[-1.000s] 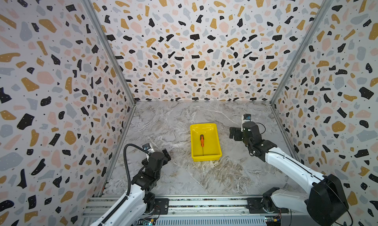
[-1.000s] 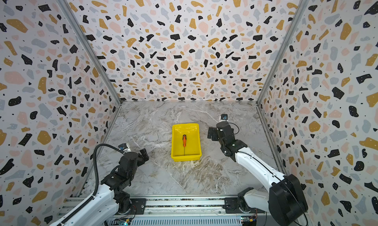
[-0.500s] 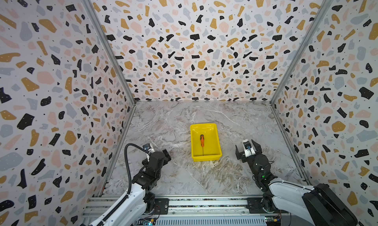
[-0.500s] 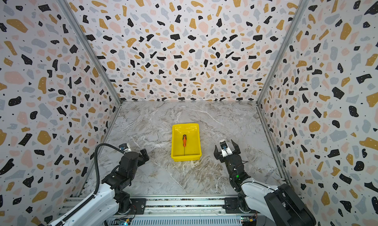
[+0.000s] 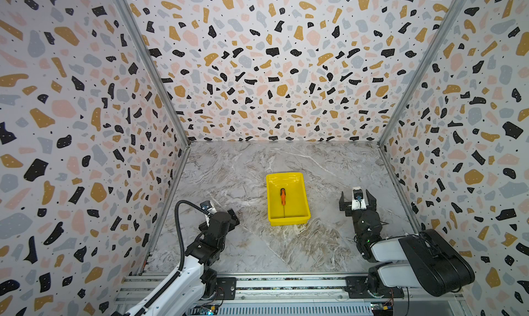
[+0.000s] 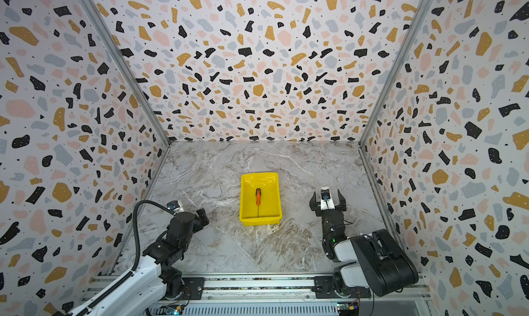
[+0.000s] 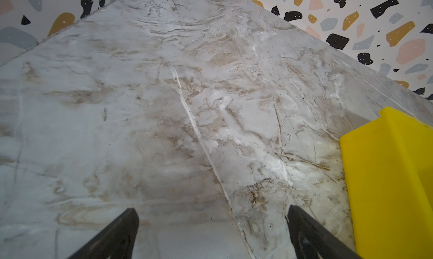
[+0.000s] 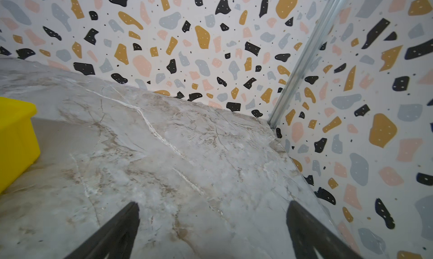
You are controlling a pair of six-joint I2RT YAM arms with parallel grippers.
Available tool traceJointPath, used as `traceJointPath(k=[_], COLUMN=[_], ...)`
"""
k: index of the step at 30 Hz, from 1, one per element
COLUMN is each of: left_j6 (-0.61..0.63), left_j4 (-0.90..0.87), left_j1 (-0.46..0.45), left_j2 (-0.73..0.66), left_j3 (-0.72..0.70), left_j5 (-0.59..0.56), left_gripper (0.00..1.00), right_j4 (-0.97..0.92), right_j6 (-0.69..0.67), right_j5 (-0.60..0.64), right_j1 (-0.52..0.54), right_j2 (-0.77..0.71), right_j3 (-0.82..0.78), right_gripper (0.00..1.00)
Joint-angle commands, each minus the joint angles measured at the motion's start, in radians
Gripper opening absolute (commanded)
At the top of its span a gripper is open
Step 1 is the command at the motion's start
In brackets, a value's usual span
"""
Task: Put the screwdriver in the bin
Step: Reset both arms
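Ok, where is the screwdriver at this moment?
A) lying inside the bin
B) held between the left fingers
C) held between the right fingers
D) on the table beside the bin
A: in both top views the screwdriver lies flat on the floor of the bin, inside its walls.
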Motion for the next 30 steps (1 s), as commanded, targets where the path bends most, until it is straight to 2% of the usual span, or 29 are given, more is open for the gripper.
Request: traceJointPath(k=[1,5,12,14,16,19,21,26,30], left_j6=[0.003,0.003,-0.001,-0.001,0.000,-0.001,-0.004,-0.051,0.046], left_j4=[0.041,0.046,0.090,0.088,0.087,0.091,0.100,0.133,0.237], left_j1=[-0.004,-0.003,-0.003,-0.004,-0.003,-0.004,-0.003,-0.004,-0.004], left_j2=[0.000,0.005,0.030,0.037,0.039,0.037,0.039,0.063,0.110], left_j3=[-0.004,-0.004,-0.021,-0.018,-0.016,-0.017,-0.020,-0.007,0.069], left_j5=[-0.002,0.000,0.043,0.044,0.043,0.036,0.031,-0.084,-0.177], left_gripper=[1.00,1.00,1.00,1.00,1.00,1.00,1.00,1.00,1.00], right_j4=[0.203,0.226,0.133,0.139,0.161,0.030,0.014,0.008,0.008], right_j6=[0.024,0.039,0.073,0.087,0.083,0.101,0.110,0.110,0.110], right_j5=[-0.040,-0.042,-0.152,-0.214,-0.223,-0.267,-0.270,-0.268,-0.269], right_j1=[-0.015,-0.024,-0.081,-0.114,-0.122,-0.146,-0.152,-0.153,-0.155], right_j2=[0.056,0.071,0.054,0.072,0.119,0.088,0.100,0.101,0.098], right_j3=[-0.026,-0.033,-0.005,-0.010,0.012,0.054,0.075,0.080,0.076], right_gripper=[0.99,0.99,0.99,0.99,0.99,0.99,0.99,0.99,0.99])
